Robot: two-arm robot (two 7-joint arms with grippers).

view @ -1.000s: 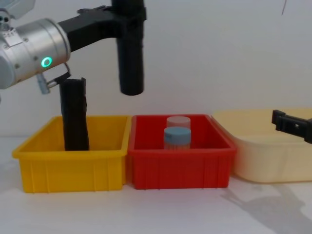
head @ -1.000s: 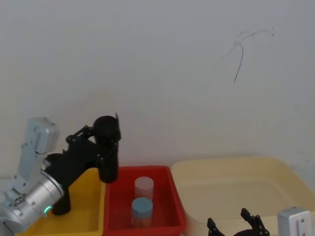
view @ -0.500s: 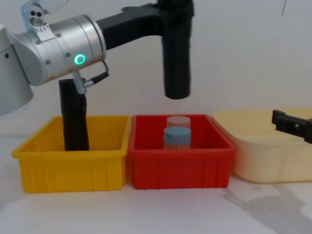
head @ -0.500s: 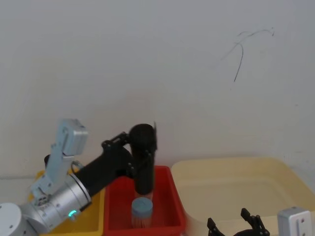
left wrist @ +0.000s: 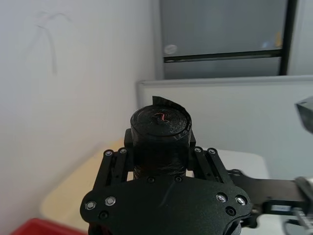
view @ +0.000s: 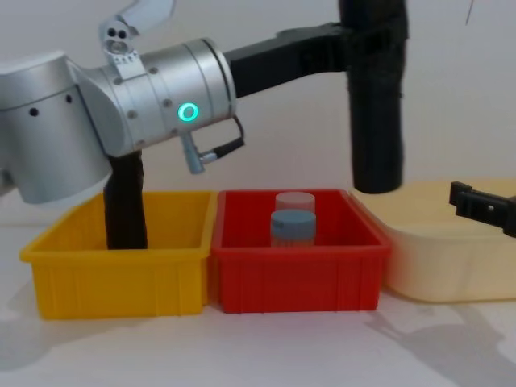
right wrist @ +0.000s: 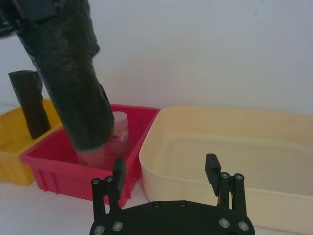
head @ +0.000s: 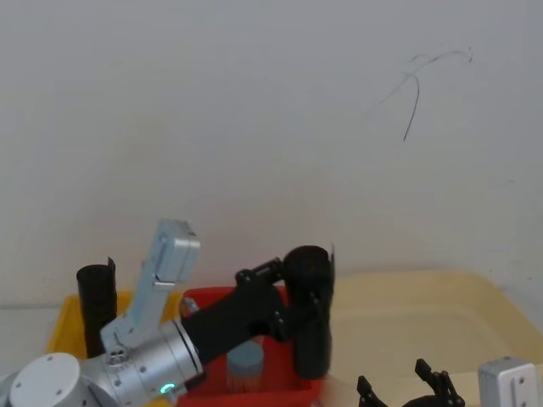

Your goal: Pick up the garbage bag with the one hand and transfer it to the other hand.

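Note:
My left gripper (view: 371,36) is shut on the upper part of the garbage bag (view: 376,129), a tall black crinkled roll that hangs upright in the air. The roll's lower end hovers over the seam between the red bin (view: 298,278) and the cream tub (view: 451,262). In the left wrist view the fingers (left wrist: 115,157) clamp the garbage bag (left wrist: 159,134) from both sides. My right gripper (right wrist: 165,171) stands open low at the right, in front of the tub, with nothing between its fingers. From there the garbage bag (right wrist: 68,83) hangs up to the left.
A second black roll (view: 125,210) stands in the yellow bin (view: 121,282) at the left. Inside the red bin are a blue-capped jar (view: 292,226) and a clear jar (view: 295,200). A white wall closes the back.
My left arm has swung to the right with the garbage bag, from above the yellow and red bins' shared wall to the red bin's right end. The right gripper has stayed put.

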